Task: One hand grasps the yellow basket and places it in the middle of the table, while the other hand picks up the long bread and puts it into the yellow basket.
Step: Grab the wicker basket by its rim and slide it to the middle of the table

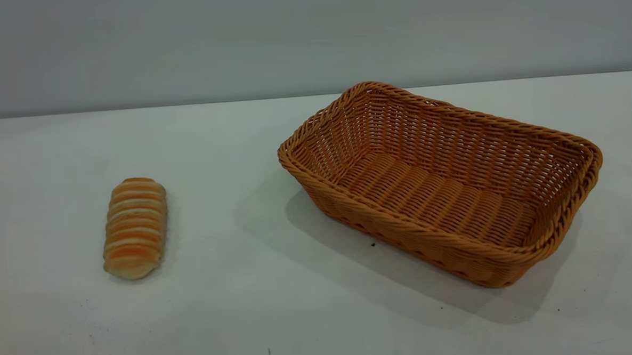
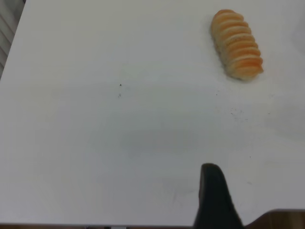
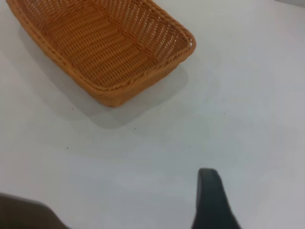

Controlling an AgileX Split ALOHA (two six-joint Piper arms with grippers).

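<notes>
Hanging above the table (image 1: 278, 286), the left gripper (image 2: 215, 200) is facing the long bread (image 2: 237, 44), well ahead and untouched. The right gripper (image 3: 212, 200) is likewise facing the empty yellow basket (image 3: 102, 45), well ahead of it, likely lining up its grasp. Each is showing one finger only, so whether either is apart or together I cannot tell.

yellow basket (image 3: 105, 52) corner cropped, each pincer perhaps showing only 1 finger (image 2: 215, 198)

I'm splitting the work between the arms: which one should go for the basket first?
The right arm, probably. The yellow basket lies empty on the table's right side, in the right wrist view. The long bread lies on the table's left side, in the left wrist view.
</notes>
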